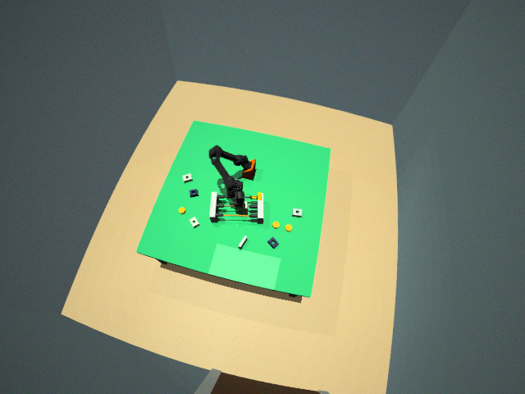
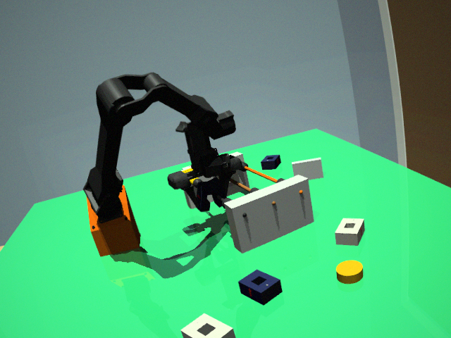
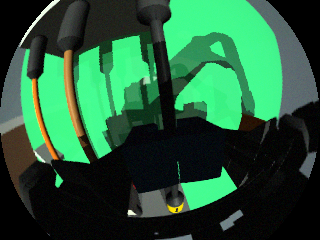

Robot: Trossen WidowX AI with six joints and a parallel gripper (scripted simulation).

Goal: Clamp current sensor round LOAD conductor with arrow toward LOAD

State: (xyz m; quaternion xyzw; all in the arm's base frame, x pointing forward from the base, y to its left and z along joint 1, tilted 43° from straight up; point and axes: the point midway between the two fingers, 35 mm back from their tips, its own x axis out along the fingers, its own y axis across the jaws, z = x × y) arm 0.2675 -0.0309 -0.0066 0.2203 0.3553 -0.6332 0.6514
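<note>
My gripper (image 1: 239,198) (image 2: 208,193) (image 3: 168,136) is shut on the dark blue split-core current sensor (image 2: 201,195) (image 3: 194,150). It holds the sensor inside the conductor rack, between the two white end plates (image 1: 213,206) (image 2: 269,215). In the wrist view the sensor sits around the black conductor (image 3: 162,67), which runs through its middle. Two orange conductors (image 3: 75,100) (image 2: 259,174) run beside it. A small yellow marker (image 3: 175,207) (image 1: 259,196) shows at the near end of the black conductor. I cannot tell whether the sensor is latched, and I cannot see its arrow.
The arm's orange base (image 2: 113,229) stands behind the rack. Loose dark blue blocks (image 2: 260,286) (image 2: 270,161), white blocks (image 2: 349,231) (image 2: 207,329), three yellow discs (image 2: 349,271) and a small white plate (image 2: 307,167) lie around on the green table (image 2: 382,189). A paler green patch (image 1: 245,264) marks the front edge.
</note>
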